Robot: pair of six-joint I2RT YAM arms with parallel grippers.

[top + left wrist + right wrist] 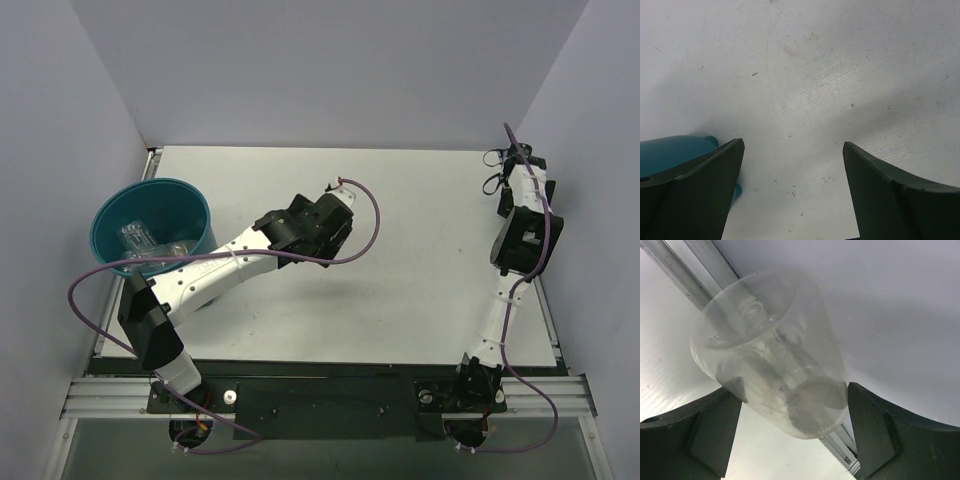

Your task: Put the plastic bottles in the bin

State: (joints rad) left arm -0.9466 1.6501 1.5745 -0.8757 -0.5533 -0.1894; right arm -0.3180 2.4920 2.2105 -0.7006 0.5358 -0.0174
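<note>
The bin (pixel 196 215) is a round teal-blue bucket at the table's left edge, with clear plastic bottles (pixel 143 238) lying inside it. My left gripper (pixel 338 203) hangs over the middle of the table, to the right of the bin. In the left wrist view it (pixel 792 143) is open and empty over bare table, with the bin's side (pixel 670 150) at the lower left. My right gripper (pixel 517 157) is at the far right edge. In the right wrist view it (pixel 795 390) is shut on a clear unlabelled plastic bottle (pixel 770 340), held off the table.
White walls close in the table on the left, back and right. An aluminium rail (pixel 685 270) runs along the table's right edge under the held bottle. Purple cables (pixel 370 225) loop from both arms.
</note>
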